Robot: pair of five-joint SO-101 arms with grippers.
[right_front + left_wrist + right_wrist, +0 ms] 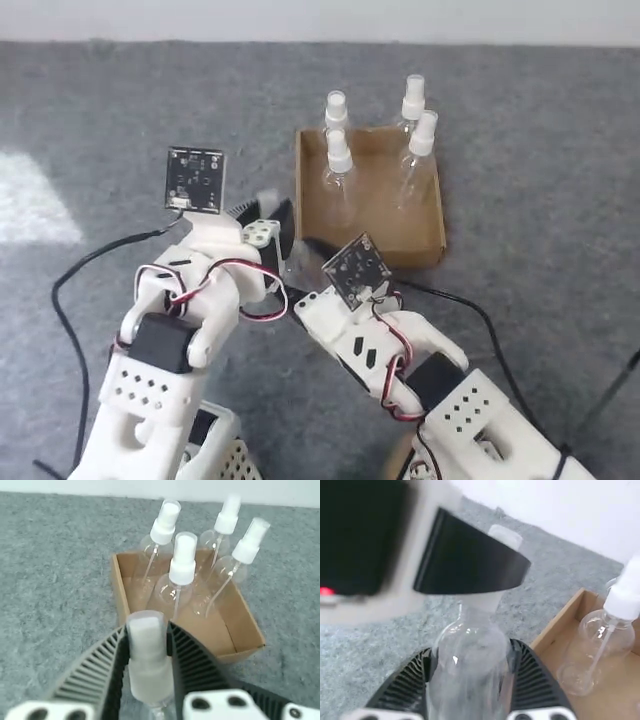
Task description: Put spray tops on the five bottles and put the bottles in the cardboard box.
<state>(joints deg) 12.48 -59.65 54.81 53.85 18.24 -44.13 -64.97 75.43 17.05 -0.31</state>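
My left gripper (146,655) is shut on a white spray top (146,635) that sits on the neck of a clear bottle (467,672). My right gripper (470,680) is shut on that bottle's body, just outside the near left corner of the cardboard box (420,235). In the right wrist view the left gripper's black finger (470,562) covers most of the spray top (506,534). In the high view both grippers meet beside the box, left gripper (272,232), right gripper (303,262). Several capped bottles (340,165) stand upright inside the box (121,587).
Grey carpet covers the table all around. The box's near half (220,630) holds no bottles. Black cables (70,300) trail beside both arm bases. A bright patch of light (30,200) lies at the far left.
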